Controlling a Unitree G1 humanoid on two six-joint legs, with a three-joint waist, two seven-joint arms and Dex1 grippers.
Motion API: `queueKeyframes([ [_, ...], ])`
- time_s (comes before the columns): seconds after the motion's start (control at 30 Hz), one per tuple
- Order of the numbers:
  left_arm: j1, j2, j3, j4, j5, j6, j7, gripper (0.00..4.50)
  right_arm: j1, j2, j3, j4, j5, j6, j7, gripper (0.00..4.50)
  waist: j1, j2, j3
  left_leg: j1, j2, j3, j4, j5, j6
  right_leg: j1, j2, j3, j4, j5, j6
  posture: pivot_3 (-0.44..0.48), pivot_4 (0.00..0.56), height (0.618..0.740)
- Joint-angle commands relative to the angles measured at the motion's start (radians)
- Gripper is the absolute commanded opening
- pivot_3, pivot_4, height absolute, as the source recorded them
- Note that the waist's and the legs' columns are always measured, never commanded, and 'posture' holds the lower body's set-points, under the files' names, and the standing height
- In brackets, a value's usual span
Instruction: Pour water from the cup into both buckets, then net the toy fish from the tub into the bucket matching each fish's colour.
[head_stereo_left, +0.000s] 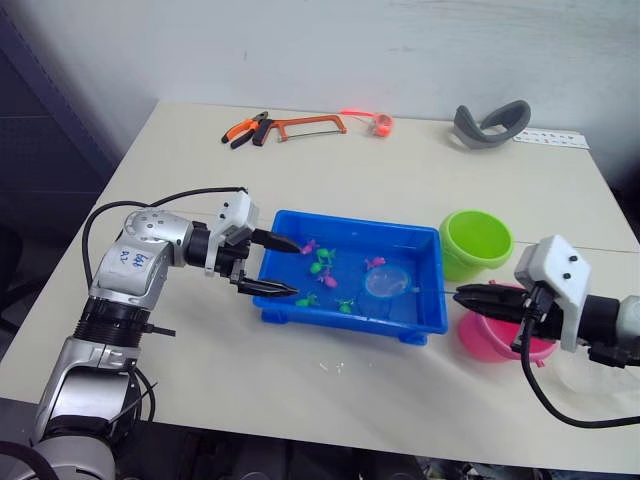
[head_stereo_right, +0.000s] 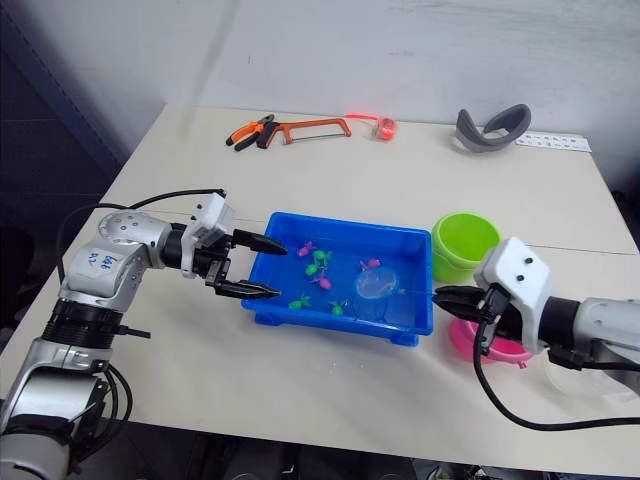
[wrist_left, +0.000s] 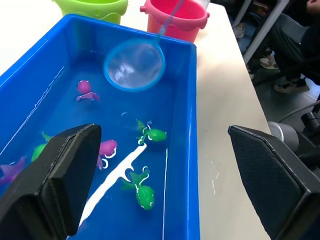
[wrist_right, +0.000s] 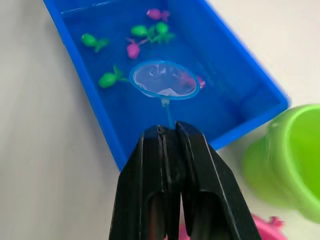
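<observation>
- The right tool, at the lower right of the head view, is pressed together on the handle of the net, whose hoop lies in the blue tub at centre frame.
- The left tool stands spread at the tub's left end, one finger over the water and one along its outer wall.
- Toy fish, pink and green, are scattered in the tub between the net and the left tool.
- The green bucket and the pink bucket sit just right of the tub, the pink one partly hidden behind the right tool.
- A hacksaw, pliers and a grey headband-shaped object lie along the counter's far edge, at the top of the frame.
</observation>
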Motion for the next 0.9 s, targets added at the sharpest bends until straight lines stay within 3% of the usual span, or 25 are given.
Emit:
queueKeyframes([
  [0.03,0.01,0.012,0.036,-0.055,-0.02,0.01,0.027,4.44,-0.05,0.029,0.057,0.015,-0.023,0.039,0.009,0.0,0.0,0.0,0.0,0.0,0.0,0.0,0.0,0.0,0.0,0.0,0.0,0.0,0.0,0.0,0.0,0.0,0.15,0.74],
  [0.33,0.011,0.009,0.037,-0.083,-0.026,0.021,0.061,4.44,-0.229,0.15,0.193,0.11,-0.152,0.125,-0.084,0.0,-0.002,0.0,0.0,0.0,0.0,0.0,0.0,0.0,0.0,-0.001,0.0,0.0,0.0,0.0,0.0,0.0,0.15,0.74],
  [0.6,0.0,-0.003,0.027,-0.069,-0.022,0.008,0.065,4.44,-0.321,0.299,0.146,0.142,-0.141,0.176,-0.153,0.0,-0.001,0.0,0.0,0.0,0.0,0.0,-0.001,0.0,0.0,-0.001,0.0,-0.001,0.0,0.0,0.0,0.0,0.15,0.74],
  [0.9,-0.049,-0.049,0.004,-0.003,-0.006,-0.033,0.046,4.44,-0.26,0.301,0.082,0.066,-0.163,0.186,-0.137,0.0,0.001,0.0,0.0,0.0,0.0,0.0,-0.001,0.0,0.0,-0.001,0.0,-0.001,0.0,0.0,0.0,0.0,0.15,0.74],
])
